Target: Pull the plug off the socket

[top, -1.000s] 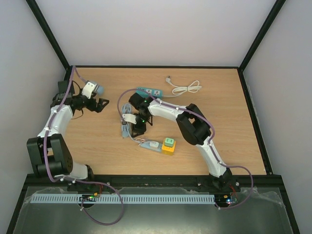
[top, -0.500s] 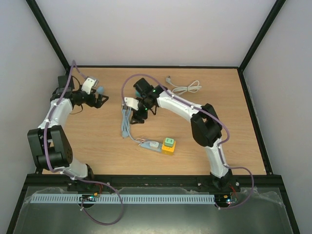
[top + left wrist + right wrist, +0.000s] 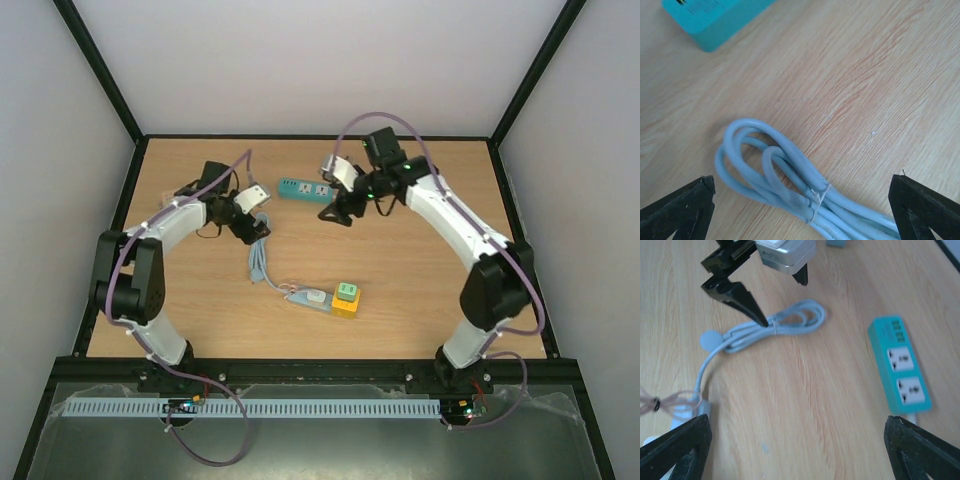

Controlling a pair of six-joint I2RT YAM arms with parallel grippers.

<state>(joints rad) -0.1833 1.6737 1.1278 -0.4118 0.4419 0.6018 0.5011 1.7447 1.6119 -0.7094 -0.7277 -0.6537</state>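
Left gripper [image 3: 801, 180] stood with its jaws wide apart, poised low over the coiled light-blue cable [image 3: 795, 174], nothing clamped. From the right wrist view, one black fingertip sat at the tie binding the coil; whether it touched could not be told. Right gripper [image 3: 796, 420] was likewise spread wide and empty, held above bare tabletop [image 3: 420, 270] between the coil and the teal power strip [image 3: 900, 365]. The strip lay flat near the far edge, and both of its visible outlets were unoccupied. From the coil, the cable ran toward the near side to a small pale socket block [image 3: 315, 297], which lay just beside a yellow-and-green block [image 3: 347, 297]. The junction of cable and socket block was too small to judge whether a plug was seated.
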